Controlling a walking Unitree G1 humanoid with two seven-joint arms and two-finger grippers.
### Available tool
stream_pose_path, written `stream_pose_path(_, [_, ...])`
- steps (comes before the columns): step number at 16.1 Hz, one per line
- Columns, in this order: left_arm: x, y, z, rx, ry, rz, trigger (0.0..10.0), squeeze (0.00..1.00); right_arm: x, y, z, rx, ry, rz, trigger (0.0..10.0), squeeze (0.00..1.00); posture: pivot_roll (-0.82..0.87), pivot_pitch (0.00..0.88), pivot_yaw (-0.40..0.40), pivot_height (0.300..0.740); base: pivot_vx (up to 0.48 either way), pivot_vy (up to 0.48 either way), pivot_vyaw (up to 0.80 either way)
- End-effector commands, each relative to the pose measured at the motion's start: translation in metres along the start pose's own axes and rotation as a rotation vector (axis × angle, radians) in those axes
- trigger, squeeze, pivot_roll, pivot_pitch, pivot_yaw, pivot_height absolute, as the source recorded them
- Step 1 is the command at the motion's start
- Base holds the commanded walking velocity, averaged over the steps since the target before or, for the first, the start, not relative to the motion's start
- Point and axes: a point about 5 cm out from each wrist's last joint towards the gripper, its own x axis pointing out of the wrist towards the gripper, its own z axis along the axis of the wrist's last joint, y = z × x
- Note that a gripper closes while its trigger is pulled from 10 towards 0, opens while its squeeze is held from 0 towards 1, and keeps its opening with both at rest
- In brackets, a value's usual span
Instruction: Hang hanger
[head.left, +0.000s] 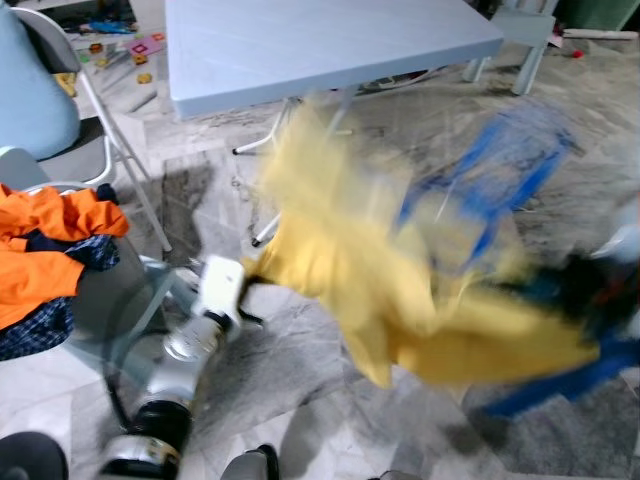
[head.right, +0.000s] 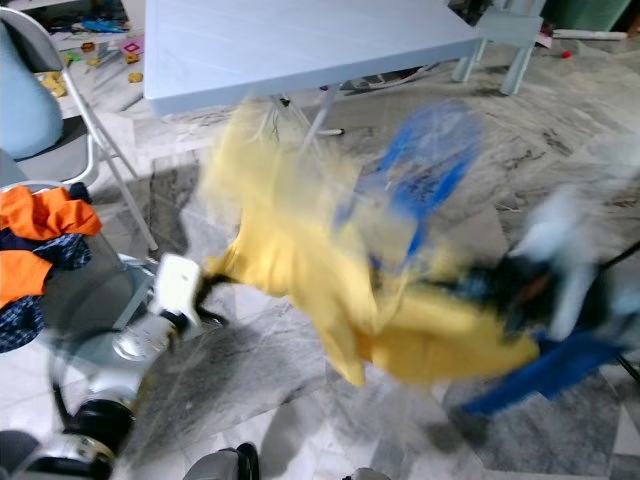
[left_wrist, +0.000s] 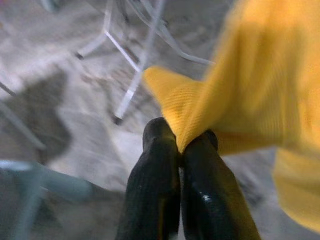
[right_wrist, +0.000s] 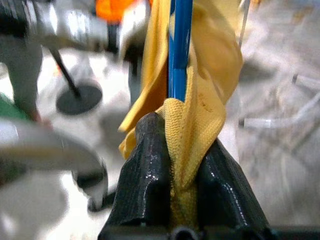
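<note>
**Both grippers clamped on the yellow shirt, hanger tangled in it**

Left gripper (left_wrist: 179, 145) was pinched shut on a corner of the yellow shirt (head.left: 400, 290), holding it out over the marble floor (head.left: 300, 370) just in front of the light blue table (head.left: 320, 40). Right gripper (right_wrist: 182, 150) had its fingers closed on a bunched fold of the same cloth, with the blue hanger (right_wrist: 180, 45) standing up right against that fold. Couldn't tell if the fingers caught the hanger bar itself or just fabric around it.

The head views were pretty blurry, so the shirt and hanger were smeared together in mid-air between the two arms. A pile of orange clothes (head.left: 45, 250) sat off to the robot's left, near a folding chair (head.left: 60, 90).

My guess on handling: the shirt's a light, floppy knit that'll droop and slide wherever it isn't pinched, while the hanger's stiff, slick plastic. I'd grab the hanger by its neck or bar, not through cloth, or it could slip out.
</note>
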Motion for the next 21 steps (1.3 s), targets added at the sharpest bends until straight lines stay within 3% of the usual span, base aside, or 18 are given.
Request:
stream_pose_path(1, [-0.004, 0.007, -0.007, 0.104, 0.066, 0.019, 10.0, 1.00, 0.005, -0.014, 0.000, -0.103, 0.040, -0.120, 10.0, 0.00, -0.12, 0.171, 0.010, 0.740, 0.000, 0.000, 0.00])
stream_pose_path(2, [-0.006, 0.006, -0.011, 0.117, 0.091, -0.005, 10.0, 1.00, 0.015, -0.029, -0.006, -0.145, 0.068, -0.271, 10.0, 0.00, -0.11, 0.172, 0.009, 0.740, 0.000, 0.000, 0.00])
stream_pose_path(4, [-0.010, 0.003, -0.016, 0.158, 0.106, -0.060, 10.0, 1.00, 0.031, -0.037, -0.014, -0.212, 0.113, -0.365, 10.0, 0.00, -0.11, 0.174, 0.012, 0.740, 0.000, 0.000, 0.00])
stream_pose_path(5, [-0.013, 0.001, -0.020, 0.178, 0.118, -0.085, 10.0, 1.00, 0.042, -0.038, -0.019, -0.202, 0.095, -0.390, 10.0, 0.00, -0.10, 0.172, 0.015, 0.740, 0.000, 0.000, 0.00])
stream_pose_path(8, [-0.018, -0.001, -0.022, 0.205, 0.136, -0.124, 10.0, 1.00, 0.079, -0.035, -0.039, -0.145, 0.066, -0.437, 10.0, 0.00, -0.08, 0.167, 0.023, 0.740, 0.000, 0.000, 0.00])
stream_pose_path(9, [-0.019, 0.001, -0.020, 0.203, 0.119, -0.089, 10.0, 1.00, 0.089, -0.032, -0.052, -0.129, 0.095, -0.444, 10.0, 0.00, -0.07, 0.163, 0.025, 0.740, 0.000, 0.000, 0.00])
stream_pose_path(12, [-0.016, -0.002, 0.008, 0.142, -0.049, -0.053, 10.0, 1.00, 0.101, -0.028, -0.065, -0.099, 0.133, -0.437, 10.0, 0.00, -0.05, 0.141, 0.039, 0.740, 0.000, 0.000, 0.00])
stream_pose_path(16, [-0.010, -0.015, 0.013, 0.104, -0.062, -0.086, 10.0, 1.00, 0.117, -0.043, -0.067, -0.045, 0.182, -0.442, 10.0, 0.00, -0.05, 0.100, 0.087, 0.740, 0.000, 0.000, 0.00])
stream_pose_path(19, [-0.005, -0.024, 0.009, 0.072, -0.055, -0.074, 10.0, 1.00, 0.135, -0.051, -0.073, 0.026, 0.175, -0.589, 10.0, 0.00, -0.05, 0.065, 0.092, 0.740, 0.000, 0.000, 0.00])
stream_pose_path(21, [-0.004, -0.022, 0.002, 0.024, -0.044, -0.004, 10.0, 1.00, 0.148, -0.045, -0.082, 0.140, 0.131, -0.689, 10.0, 0.00, -0.04, 0.046, 0.081, 0.740, 0.000, 0.000, 0.00])
